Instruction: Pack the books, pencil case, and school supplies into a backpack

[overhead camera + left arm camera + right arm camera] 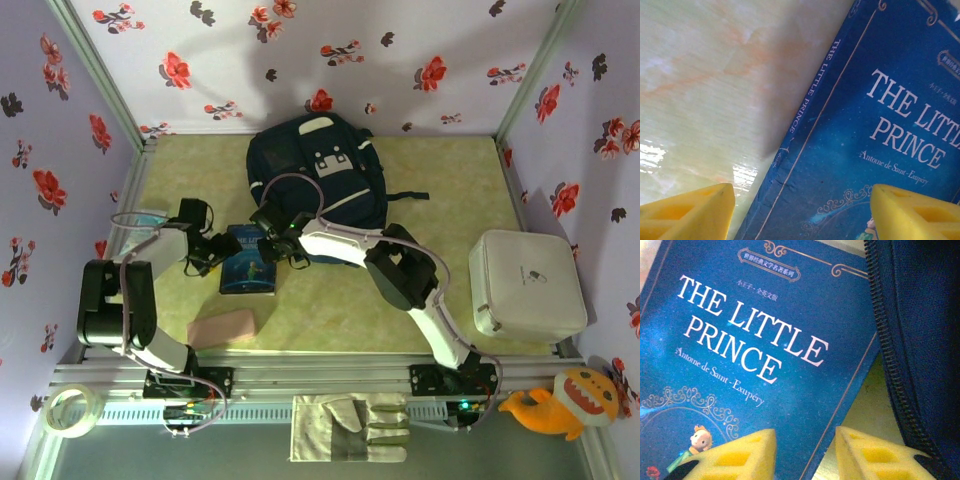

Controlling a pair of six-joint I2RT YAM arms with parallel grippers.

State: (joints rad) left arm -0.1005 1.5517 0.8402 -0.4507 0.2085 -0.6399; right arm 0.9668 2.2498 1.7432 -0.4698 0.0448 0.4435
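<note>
A blue book, "The Little Prince" [248, 262], lies flat on the table in front of the dark navy backpack [315, 175]. My left gripper [213, 248] is low over the book's left side. Its yellow fingers stand wide apart astride the spine [802, 215], touching nothing. My right gripper [276, 238] is at the book's right edge, beside the backpack's zipper [890, 340]. It is open with a narrower gap [805, 455], and the book's [765, 340] right edge lies between the fingers. The pink pencil case [222, 328] lies near the front edge. The school supplies are out of view.
A white lidded box [527, 283] sits at the right. A pale blue packet [140, 218] lies by the left wall behind the left arm. Off the table's front edge are a work glove [350, 428], a tape roll [72, 410] and an orange plush [570, 400].
</note>
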